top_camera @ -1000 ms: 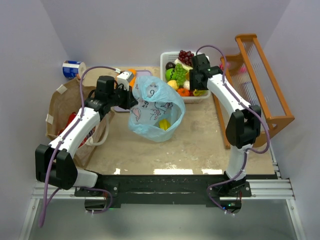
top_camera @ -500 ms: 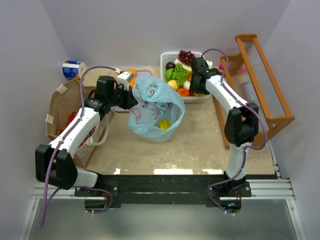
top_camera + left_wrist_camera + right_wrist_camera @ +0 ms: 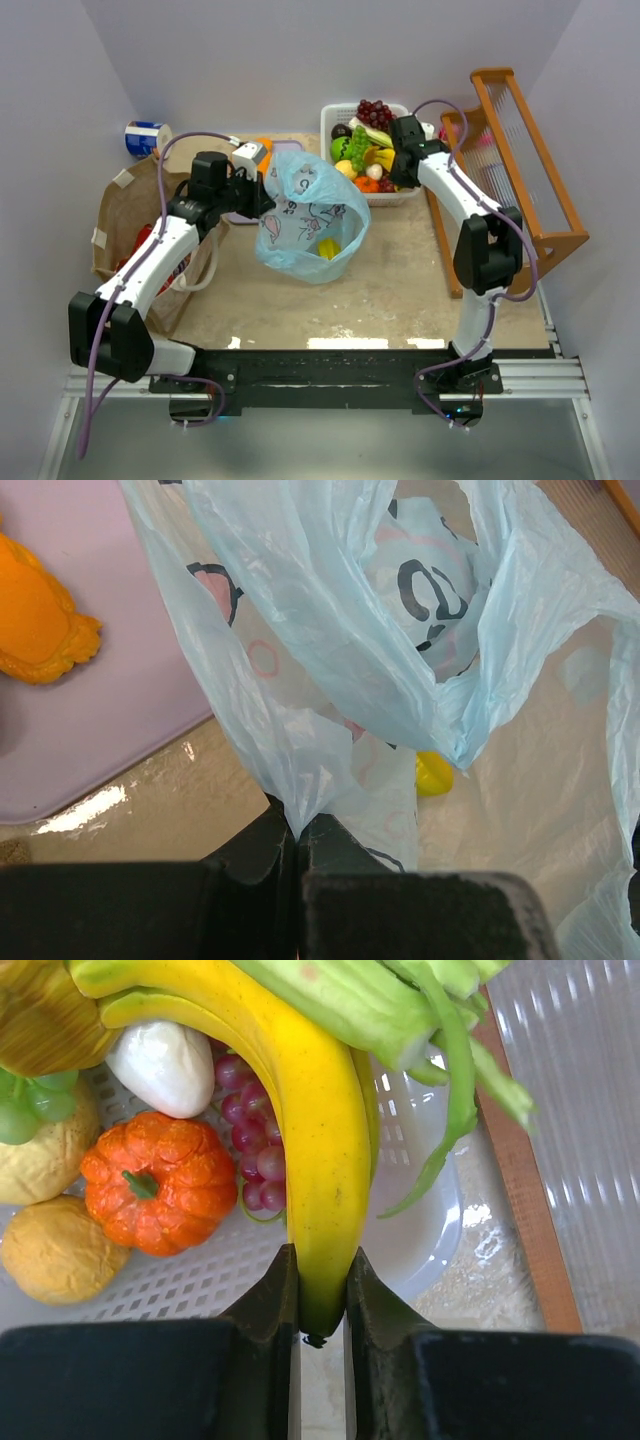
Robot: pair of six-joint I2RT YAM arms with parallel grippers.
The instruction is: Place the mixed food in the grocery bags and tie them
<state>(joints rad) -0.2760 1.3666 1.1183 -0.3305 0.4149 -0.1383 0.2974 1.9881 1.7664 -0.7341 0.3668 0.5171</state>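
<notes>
Fingers (image 3: 272, 1305) of the right gripper (image 3: 322, 1270) are pinching one end of a yellow toy banana (image 3: 315, 1150), its length running straight away from them above the white slotted plastic basket (image 3: 200, 1280). Left wrist: the left gripper (image 3: 298, 825) is clamping shut on a fold of the light-blue translucent plastic bag (image 3: 330, 630). From above, that bag is gaping open just left of the basket at the table's (image 3: 400, 280) far edge.

Lowered the right gripper (image 3: 322, 1295) a little and turned it slightly, at the right end of the white basket (image 3: 327, 125). Drew its jaws in from well apart to clamped on the tip of the yellow banana (image 3: 320, 1160). Left more of that banana showing in the top view.
</notes>
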